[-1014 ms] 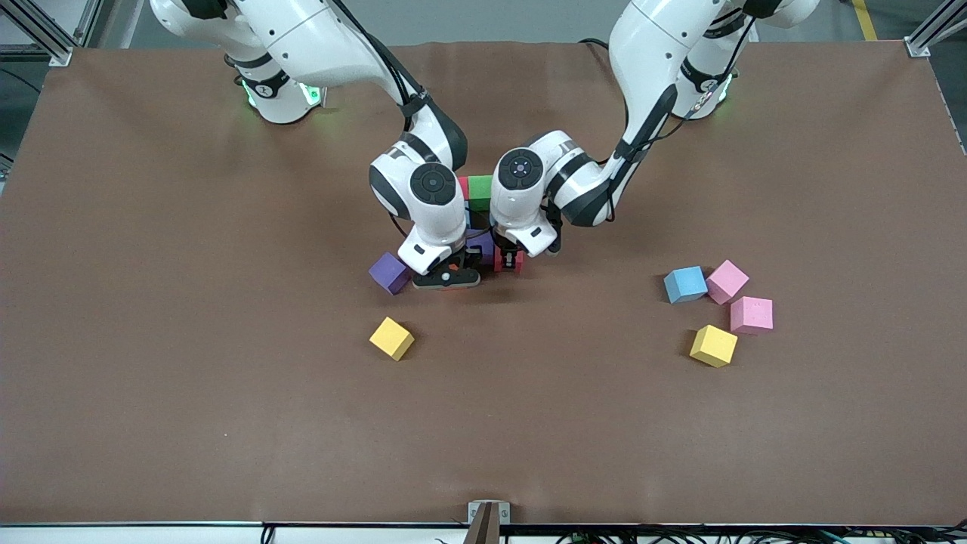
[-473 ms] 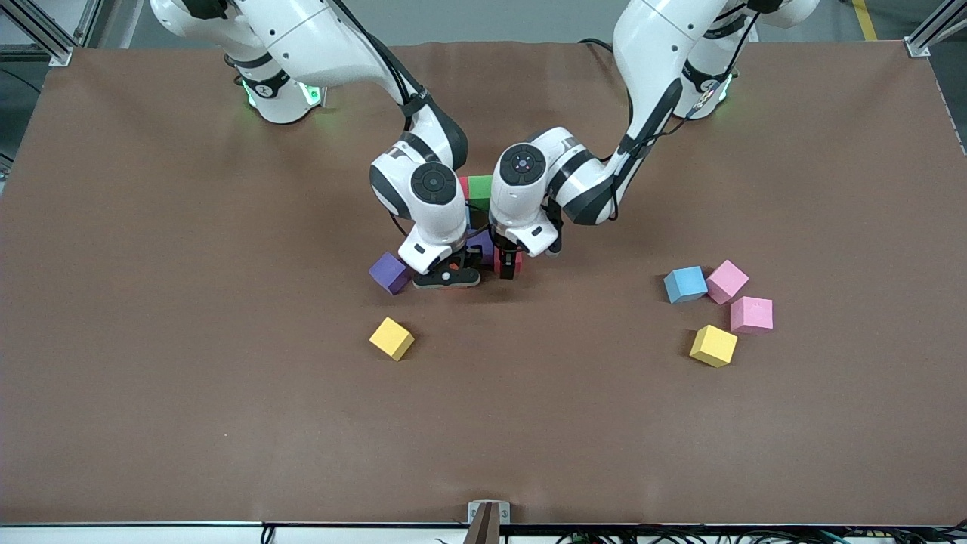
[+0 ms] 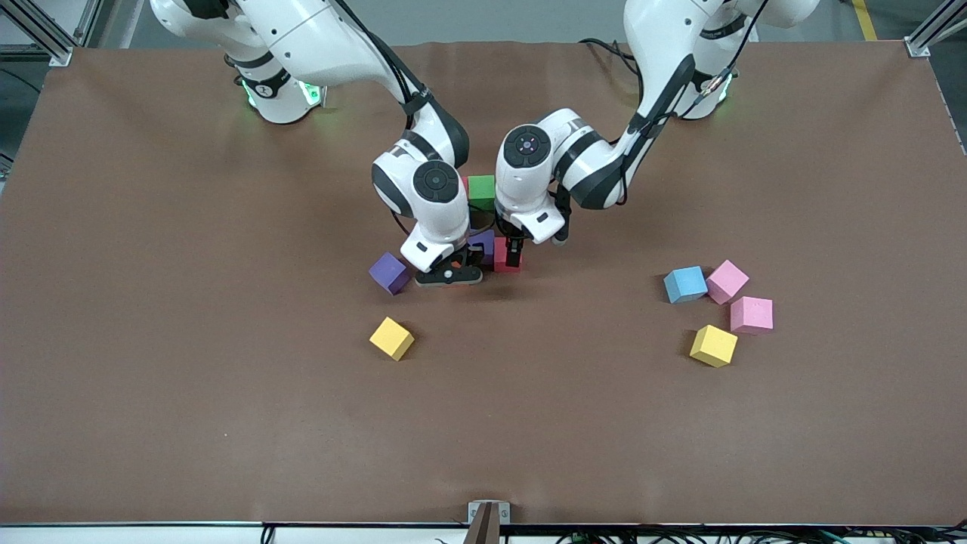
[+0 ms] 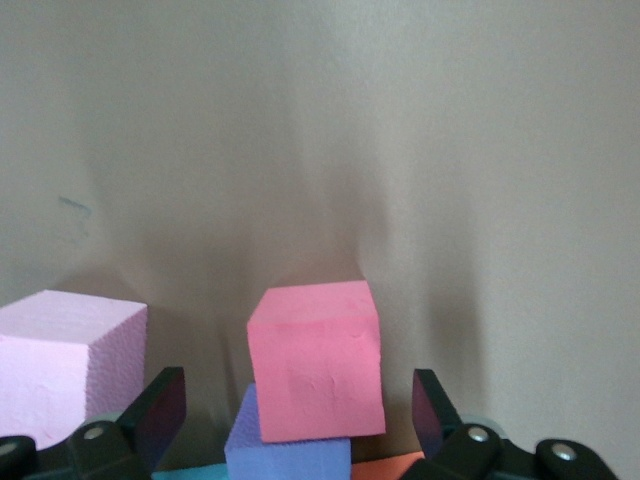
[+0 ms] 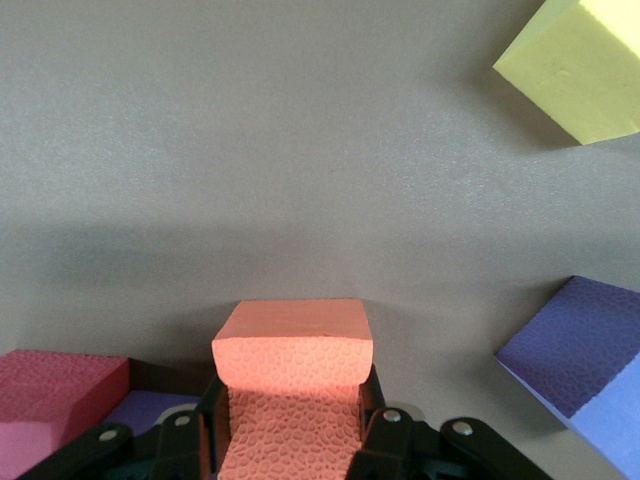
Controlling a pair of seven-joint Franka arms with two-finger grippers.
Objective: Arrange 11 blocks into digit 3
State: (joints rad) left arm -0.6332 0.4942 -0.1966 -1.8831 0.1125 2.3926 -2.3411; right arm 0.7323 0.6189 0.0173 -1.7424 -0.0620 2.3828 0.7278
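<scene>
Right tool (image 3: 448, 273) is pinching the orange block (image 3: 454, 266) between its pads, low over the worktop (image 3: 189, 378) and right up against the half-built digit 3 (image 3: 483, 227). Going across from the right arm's end: a loose purple block (image 3: 390, 272) lies just beside that tool, and a loose yellow block (image 3: 391, 338) sits nearer the front camera than that.

Then comes the figure itself, mostly hidden under the two wrists. I can make out a green block (image 3: 480, 187) at the end nearest the bases, a purple one (image 3: 483, 243) lower down and a red block (image 3: 505, 257) touching it on the left arm's side.

Left tool (image 3: 514, 253) hangs over that red block with its fingers (image 4: 160, 415) spread wide, so the block stands free between them and isn't gripped.

What matters imo: the orange block is on the purple one's free side, toward the right arm's end, so it looks like it only needs to go down flush to make a row of three. Can't tell if it's touching yet.

Well apart at the left arm's end are the spares: a blue block (image 3: 684, 284), two pink blocks (image 3: 727, 280) and another yellow (image 3: 713, 345)
</scene>
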